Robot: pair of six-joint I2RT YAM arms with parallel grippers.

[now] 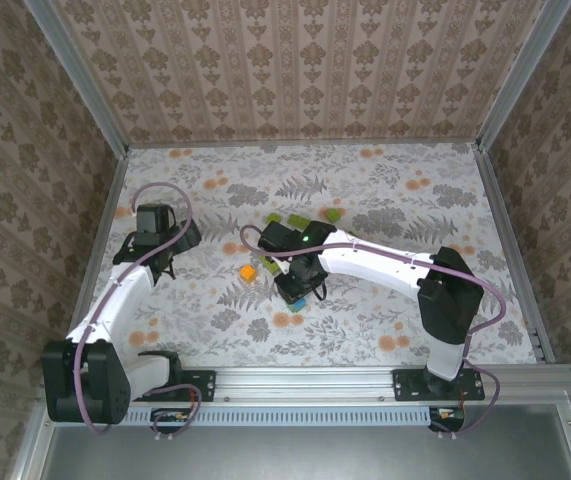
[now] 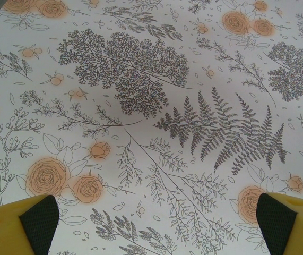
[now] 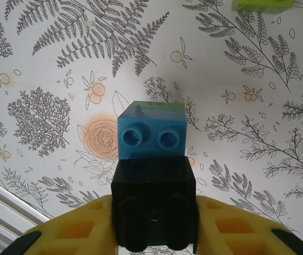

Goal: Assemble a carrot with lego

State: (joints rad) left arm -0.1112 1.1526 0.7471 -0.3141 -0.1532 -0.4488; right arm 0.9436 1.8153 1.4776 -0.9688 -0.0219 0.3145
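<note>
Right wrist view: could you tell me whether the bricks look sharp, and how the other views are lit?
Right wrist: blue brick sharp, black brick too dark for detail. Left wrist: print crisp, evenly lit. Top: soft, even light.

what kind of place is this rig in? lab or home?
Likely a benchtop robot test cell: patterned panel walls in an aluminium frame, floral table, left arm and right arm bolted to a rail.

A table cover (image 1: 385,190) printed with grey ferns, leafy sprigs and orange roses on white lies flat across the whole work surface. Three walls (image 1: 295,70) papered in a brown damask stripe close it in. Bare metal posts (image 1: 77,75) rise at the far corners, and a metal rail (image 1: 305,383) runs along the near edge.
</note>
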